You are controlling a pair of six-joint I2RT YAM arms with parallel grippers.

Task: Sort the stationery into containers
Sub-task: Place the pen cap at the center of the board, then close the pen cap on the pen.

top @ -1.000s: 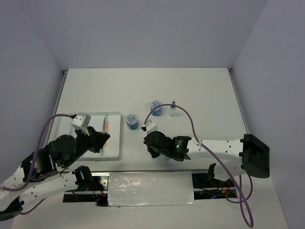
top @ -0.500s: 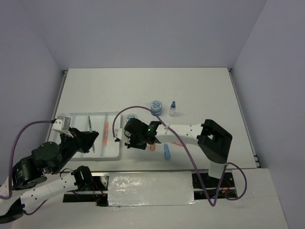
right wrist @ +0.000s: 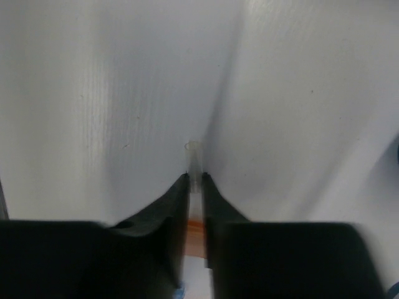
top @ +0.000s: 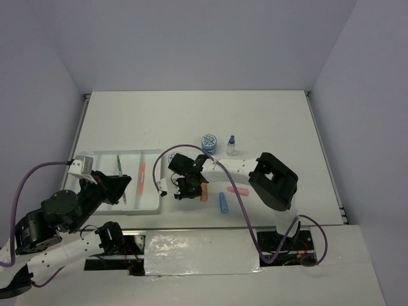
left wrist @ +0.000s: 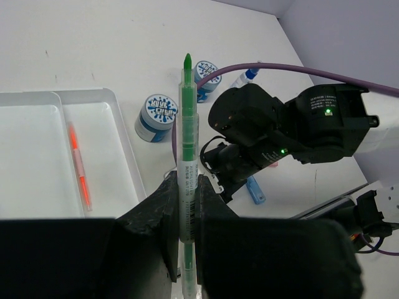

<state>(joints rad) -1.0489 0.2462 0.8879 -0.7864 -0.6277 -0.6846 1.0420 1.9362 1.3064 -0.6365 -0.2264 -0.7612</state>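
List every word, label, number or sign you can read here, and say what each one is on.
No text can be read in any view.
green pen: pale band with tiny marks, too small to read.
patterned pot: blue-and-white lid design, no legible words.

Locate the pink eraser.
Top view, right of centre: eraser lies on the table, just up-right of the blue marker, well below the bottle.

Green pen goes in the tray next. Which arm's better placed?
Left. The left gripper is shut on the green pen, above the tray. The right gripper sits off the tray's right edge, pinching a thin orange-banded item.
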